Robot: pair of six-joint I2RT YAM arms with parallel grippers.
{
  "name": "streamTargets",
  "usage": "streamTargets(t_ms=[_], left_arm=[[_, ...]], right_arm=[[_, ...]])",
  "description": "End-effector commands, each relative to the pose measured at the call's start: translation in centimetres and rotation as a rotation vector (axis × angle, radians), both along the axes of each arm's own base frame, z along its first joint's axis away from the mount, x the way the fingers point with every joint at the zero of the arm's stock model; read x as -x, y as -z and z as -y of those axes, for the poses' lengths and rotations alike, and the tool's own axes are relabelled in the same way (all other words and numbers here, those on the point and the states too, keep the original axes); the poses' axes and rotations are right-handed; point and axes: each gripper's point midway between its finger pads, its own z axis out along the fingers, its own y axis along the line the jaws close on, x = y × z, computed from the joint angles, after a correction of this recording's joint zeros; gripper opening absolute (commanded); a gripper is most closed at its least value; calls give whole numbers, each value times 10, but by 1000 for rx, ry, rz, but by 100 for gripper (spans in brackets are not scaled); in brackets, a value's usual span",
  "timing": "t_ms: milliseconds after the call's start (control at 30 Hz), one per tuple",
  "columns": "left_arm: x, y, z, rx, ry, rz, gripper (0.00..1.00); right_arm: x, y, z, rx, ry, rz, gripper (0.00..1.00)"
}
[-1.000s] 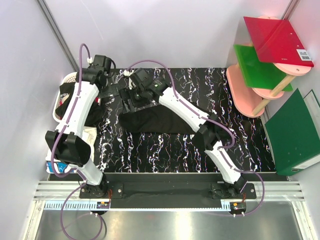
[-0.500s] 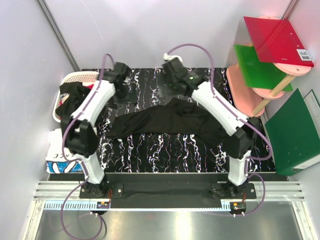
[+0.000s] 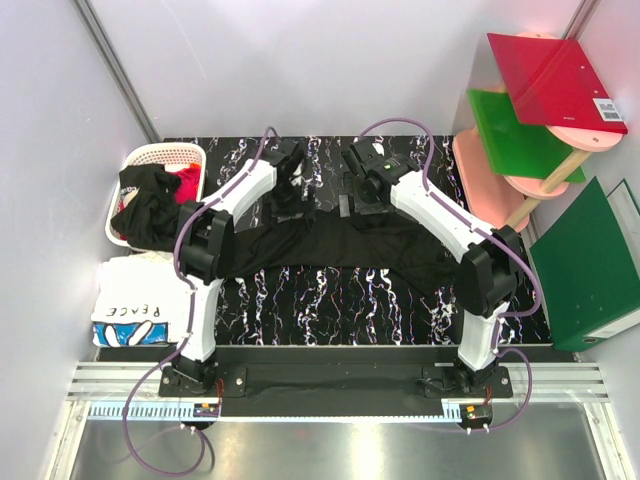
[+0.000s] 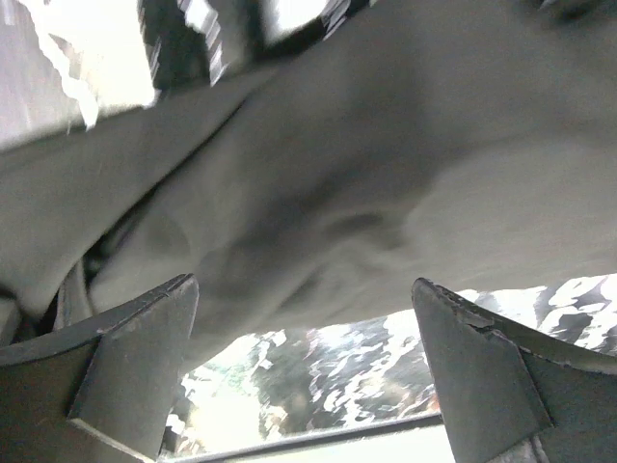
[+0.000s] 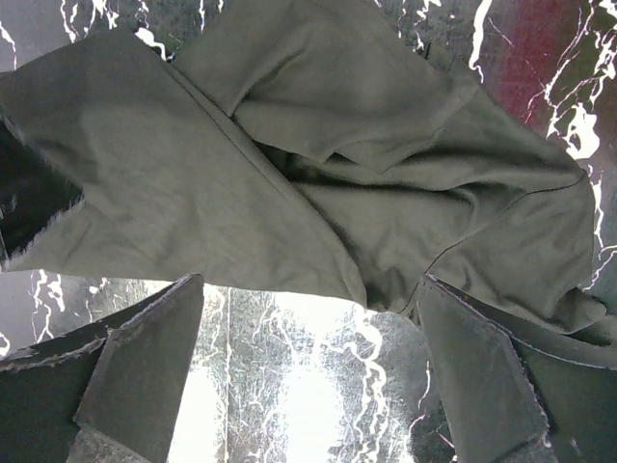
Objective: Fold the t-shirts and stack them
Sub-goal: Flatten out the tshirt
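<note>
Where it lies, the white t-shirt (image 3: 135, 288) reads "PEACE".

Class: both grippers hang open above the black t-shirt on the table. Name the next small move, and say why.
Probably lower the left gripper and right gripper and pinch the far edge of the black t-shirt. Both stand open, holding nothing, and the cloth lies rumpled and doubled over, not yet flat enough to fold.

Black t-shirt (image 3: 330, 248): far edge hidden beneath left arm (image 3: 240, 195) and right arm (image 3: 435, 215); blurred and cropped in the left wrist view. Basket (image 3: 168, 150): tangled garments (image 3: 145, 205), possibly several; count indistinguishable.
</note>
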Motion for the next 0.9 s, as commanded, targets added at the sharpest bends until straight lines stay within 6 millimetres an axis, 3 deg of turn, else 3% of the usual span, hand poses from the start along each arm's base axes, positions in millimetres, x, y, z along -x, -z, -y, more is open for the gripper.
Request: streamTargets(t_ms=[0, 67, 100, 133, 167, 200, 400, 433, 467, 500, 533, 700, 767, 800, 833, 867], left_arm=[[-32, -24, 27, 94, -14, 103, 99], [-34, -10, 31, 94, -22, 76, 90], [-34, -7, 33, 101, -21, 64, 78], [-33, 1, 34, 97, -25, 47, 39], [-33, 2, 34, 96, -27, 43, 10], [-33, 5, 30, 76, -34, 44, 0], [-27, -1, 11, 0, -46, 77, 0], [-27, -7, 9, 4, -45, 89, 15], [-26, -10, 9, 9, -50, 88, 47], [-25, -12, 7, 6, -60, 89, 91], [-22, -18, 5, 4, -75, 99, 99], [-17, -17, 1, -8, -80, 96, 99], [-16, -8, 3, -5, -69, 75, 90], [-14, -2, 4, -2, -65, 58, 72], [-14, 8, 6, -2, -58, 35, 33], [-13, 13, 8, 3, -56, 19, 18]], right_arm=[[2, -29, -5, -69, -11, 67, 100], [2, -26, -3, -62, -21, 57, 100], [2, -25, -3, -60, -25, 56, 100], [2, -25, -2, -60, -29, 53, 100], [2, -23, -2, -54, -36, 49, 100], [1, -22, -1, -52, -36, 47, 100], [-4, -18, 7, -51, -46, 30, 100], [-4, -17, 7, -51, -52, 26, 100], [-4, -17, 8, -52, -53, 25, 100], [-5, -17, 9, -52, -51, 27, 100], [-5, -18, 10, -53, -58, 25, 100], [-5, -15, 8, -65, -64, 12, 100], [-4, -12, 8, -71, -65, 2, 100], [-4, -11, 6, -73, -67, -1, 100], [-4, -11, 6, -75, -68, -2, 100], [-4, -10, 6, -73, -68, -3, 100]])
